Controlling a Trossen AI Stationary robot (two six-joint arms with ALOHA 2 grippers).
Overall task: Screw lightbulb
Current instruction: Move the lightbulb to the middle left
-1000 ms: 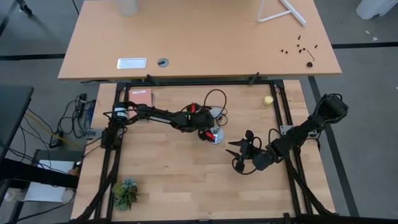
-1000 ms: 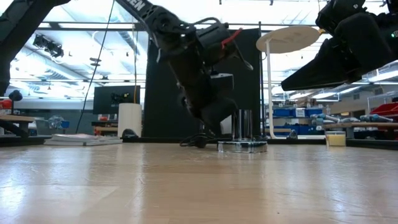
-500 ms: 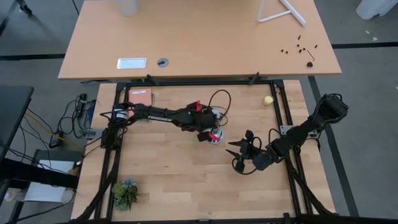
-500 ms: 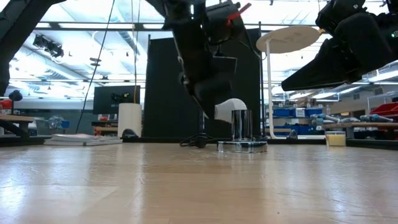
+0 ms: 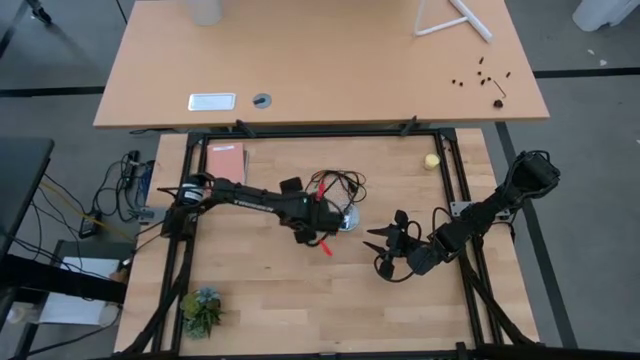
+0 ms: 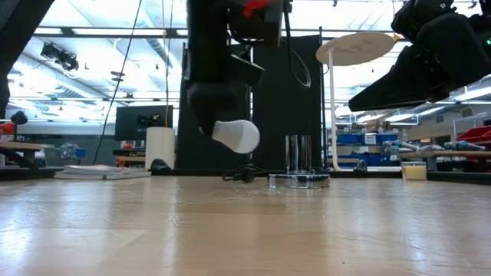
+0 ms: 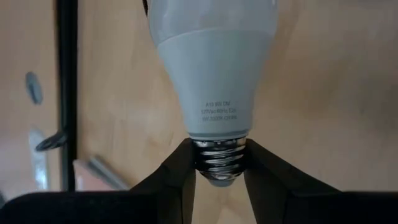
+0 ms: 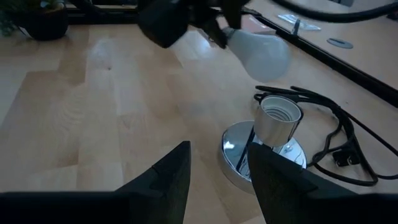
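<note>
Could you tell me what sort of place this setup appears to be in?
Probably a robotics lab or workshop: a framed wooden table with two mounted arms, a tan desk behind it, and shelving with blue bins in the open-ceilinged room beyond.

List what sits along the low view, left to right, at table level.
Stack of papers → white cylinder → lightbulb, held off the table by the left gripper → socket → right gripper, hanging overhead.
</note>
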